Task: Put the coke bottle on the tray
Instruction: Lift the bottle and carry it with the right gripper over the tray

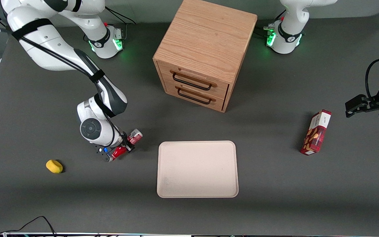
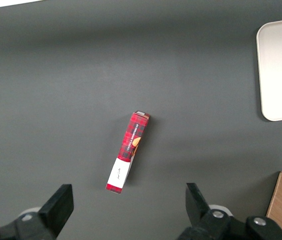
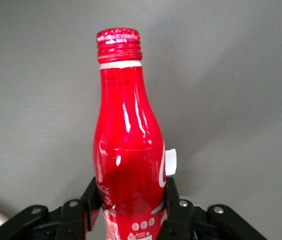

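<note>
Dark bench, lower left of frame: gripper [image 1: 121, 149] jaws pinching the coke bottle [image 1: 127, 144] low on its body, keeping it secure for carrying to the tray [image 1: 197, 169].

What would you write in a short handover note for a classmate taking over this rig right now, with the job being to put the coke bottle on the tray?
End effector: shut on the coke bottle, gripping its lower body; it sits beside the tray, toward the working arm's end of the table.
Coke bottle: held tilted, not over the tray. It is clear of the table.
Tray: flat on the table, nearer the front camera than the wooden drawer cabinet; nothing on it.
Done: bottle grasped.
Left: carry the bottle over the tray, set it down, release.
</note>
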Controlling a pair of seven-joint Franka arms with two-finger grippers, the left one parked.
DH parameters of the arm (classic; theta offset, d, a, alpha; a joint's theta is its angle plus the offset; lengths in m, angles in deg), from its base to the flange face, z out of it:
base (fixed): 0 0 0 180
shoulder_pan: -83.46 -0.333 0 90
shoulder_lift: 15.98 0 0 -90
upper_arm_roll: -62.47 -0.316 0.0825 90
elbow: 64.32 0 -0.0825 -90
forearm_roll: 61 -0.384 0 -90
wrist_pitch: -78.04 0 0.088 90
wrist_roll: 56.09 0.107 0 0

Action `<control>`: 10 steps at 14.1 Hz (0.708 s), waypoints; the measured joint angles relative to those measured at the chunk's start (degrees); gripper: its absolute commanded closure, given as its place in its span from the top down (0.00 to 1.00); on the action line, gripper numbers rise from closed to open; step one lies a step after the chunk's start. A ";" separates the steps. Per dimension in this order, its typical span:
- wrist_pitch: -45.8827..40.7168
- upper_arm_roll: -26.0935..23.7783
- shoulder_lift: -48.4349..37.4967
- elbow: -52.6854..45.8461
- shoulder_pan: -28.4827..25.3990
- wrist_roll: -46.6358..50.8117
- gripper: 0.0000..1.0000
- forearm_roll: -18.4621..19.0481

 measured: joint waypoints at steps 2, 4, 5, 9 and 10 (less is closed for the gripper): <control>-4.14 -1.23 -1.64 -4.40 -0.03 -2.63 0.00 0.00; -8.12 -2.71 -2.49 -9.34 -0.54 -6.69 0.00 0.00; -9.90 -3.17 -2.53 -11.97 -1.38 -9.39 0.00 -0.01; -12.76 -3.33 -1.21 -20.47 -6.04 -24.18 0.00 -0.04; -12.82 -3.33 0.17 -22.61 -7.18 -26.79 0.00 -0.05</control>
